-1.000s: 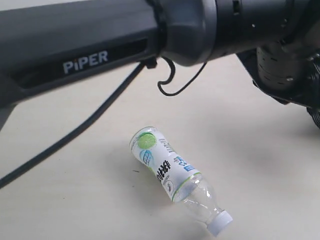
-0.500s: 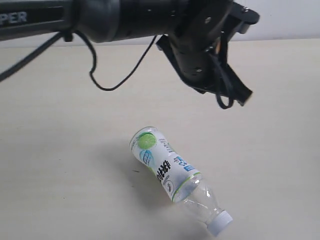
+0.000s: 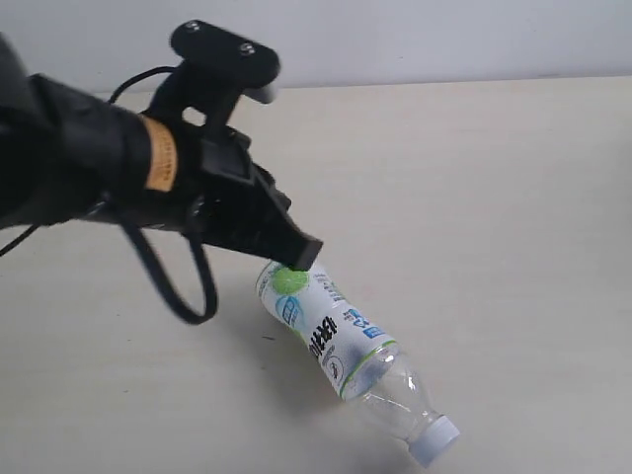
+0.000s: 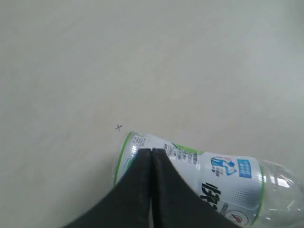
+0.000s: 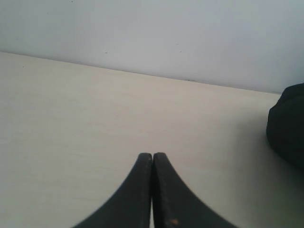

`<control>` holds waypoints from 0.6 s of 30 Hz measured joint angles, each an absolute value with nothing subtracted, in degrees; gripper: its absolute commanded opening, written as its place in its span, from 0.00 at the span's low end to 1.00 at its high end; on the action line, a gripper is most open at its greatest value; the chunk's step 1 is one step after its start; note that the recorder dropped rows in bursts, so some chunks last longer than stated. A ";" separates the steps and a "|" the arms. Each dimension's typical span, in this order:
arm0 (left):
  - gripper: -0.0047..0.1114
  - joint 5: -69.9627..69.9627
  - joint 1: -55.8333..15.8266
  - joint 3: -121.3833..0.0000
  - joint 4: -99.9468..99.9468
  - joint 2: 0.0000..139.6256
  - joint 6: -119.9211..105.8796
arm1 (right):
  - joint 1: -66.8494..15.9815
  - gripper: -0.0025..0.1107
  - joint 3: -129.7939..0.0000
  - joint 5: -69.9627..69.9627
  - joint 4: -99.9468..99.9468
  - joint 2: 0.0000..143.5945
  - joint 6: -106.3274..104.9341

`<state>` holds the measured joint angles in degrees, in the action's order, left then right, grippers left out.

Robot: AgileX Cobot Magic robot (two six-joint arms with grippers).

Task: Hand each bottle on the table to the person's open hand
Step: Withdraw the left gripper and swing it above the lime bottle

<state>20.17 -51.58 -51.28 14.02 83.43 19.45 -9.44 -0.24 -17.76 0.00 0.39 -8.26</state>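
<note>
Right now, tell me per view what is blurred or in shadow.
Exterior view: the bottle is sharp and casts a soft shadow on the table. Left wrist view: the left gripper is soft-edged, the bottle behind it crisp. Right wrist view: the right gripper is fairly sharp, lighting even.

Close, high exterior and downward left wrist, same bottle (image 3: 334, 341) (image 4: 223, 172)

Lime-print bottle (image 3: 331, 336); cap (image 3: 434, 438) perhaps white.

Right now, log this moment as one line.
left hand: shut, at base end of lime-pictured clear plastic bottle | bottle: lying on pale beige table, not gripped | right hand: shut, empty | handover: not started
</note>
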 measured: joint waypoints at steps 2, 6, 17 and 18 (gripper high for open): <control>0.04 16.64 -51.58 -47.41 14.02 79.15 19.49 | -9.44 0.02 -0.24 -17.76 0.00 0.39 -8.26; 0.04 13.21 -51.58 -44.42 14.02 73.81 19.70 | -9.44 0.02 -0.24 -17.76 0.00 0.39 -8.26; 0.04 2.65 -51.58 -44.20 21.23 71.03 18.84 | -9.44 0.02 -0.24 -17.76 0.00 0.39 -8.26; 0.04 2.11 -51.58 -44.34 22.86 71.03 18.13 | -9.44 0.02 -0.24 -17.76 0.00 0.39 -8.26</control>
